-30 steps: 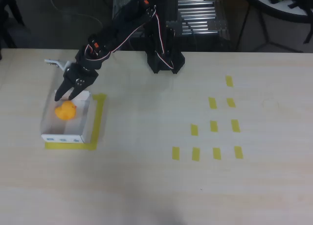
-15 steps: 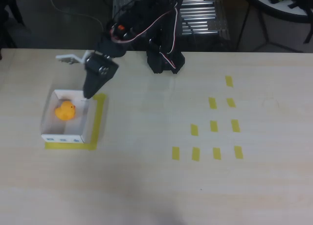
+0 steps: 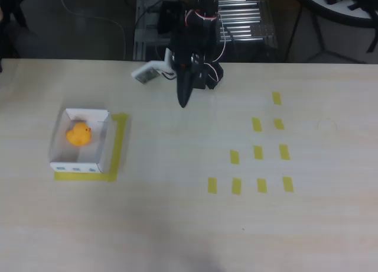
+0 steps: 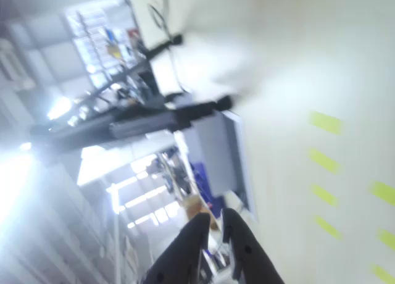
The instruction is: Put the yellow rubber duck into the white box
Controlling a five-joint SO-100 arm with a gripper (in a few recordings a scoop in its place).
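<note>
The yellow rubber duck (image 3: 78,133) lies inside the white box (image 3: 100,151) at the table's left in the overhead view, on a yellow tape outline. My gripper (image 3: 183,99) is far to the right of the box, near the arm's base at the table's back edge, pointing down the picture, fingers together. In the wrist view the two dark fingers (image 4: 188,242) rise from the bottom edge, nearly touching, with nothing between them. The picture there is blurred.
Several short yellow tape strips (image 3: 258,152) mark the table's right half. The arm's black base (image 3: 204,71) stands at the back edge. Metal racks and a chair lie beyond the table. The front of the table is bare wood.
The arm has pulled away from the box and swung right toward its base. The gripper went from open over the duck to shut. The duck stays in the box.
</note>
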